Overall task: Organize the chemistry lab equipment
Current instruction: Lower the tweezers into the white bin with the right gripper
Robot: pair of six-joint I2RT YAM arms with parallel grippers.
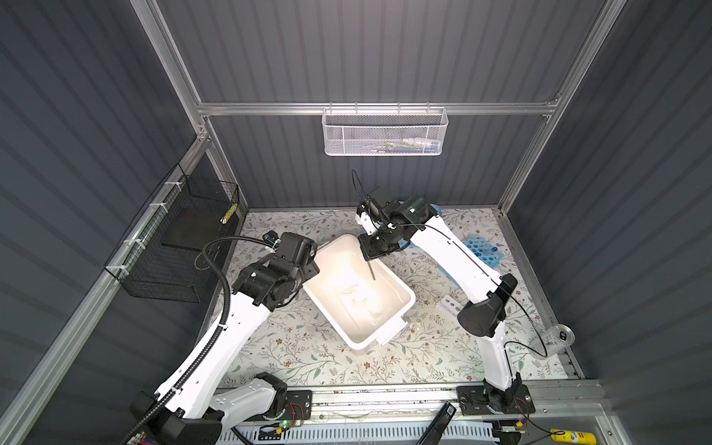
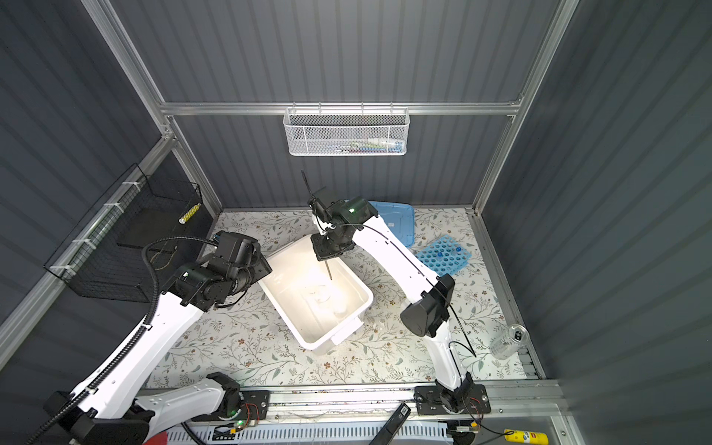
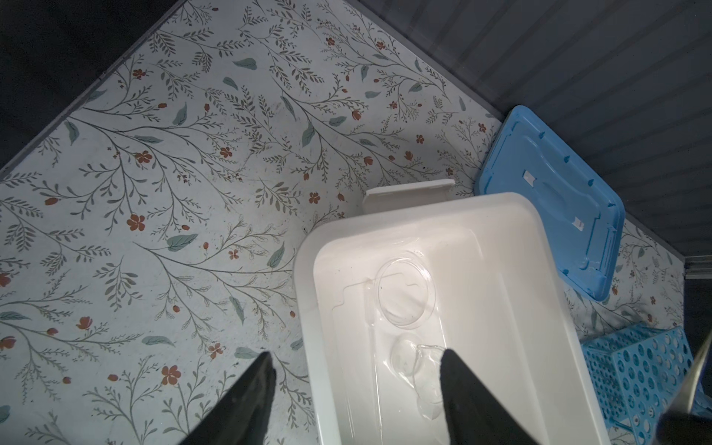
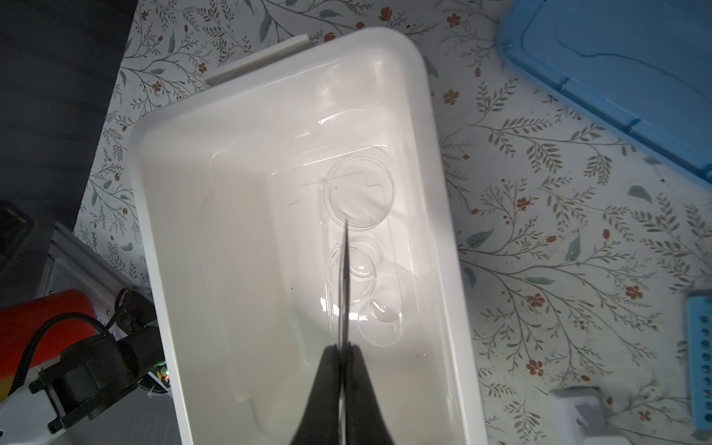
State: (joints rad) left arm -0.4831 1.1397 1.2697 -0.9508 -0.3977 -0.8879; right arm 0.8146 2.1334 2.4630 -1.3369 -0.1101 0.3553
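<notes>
right tool (image 4: 342, 348) pinching thin rod (image 4: 345, 269) over bin (image 4: 437, 162) | left tool (image 3: 356, 353) wide, empty

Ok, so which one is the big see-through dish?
Find the big white bin in the middle of the flowery table. A few clear pieces lie in a row on its bottom, and the dish is at the end nearest the blue lid. It is the widest and flattest; the others are smaller.
</notes>
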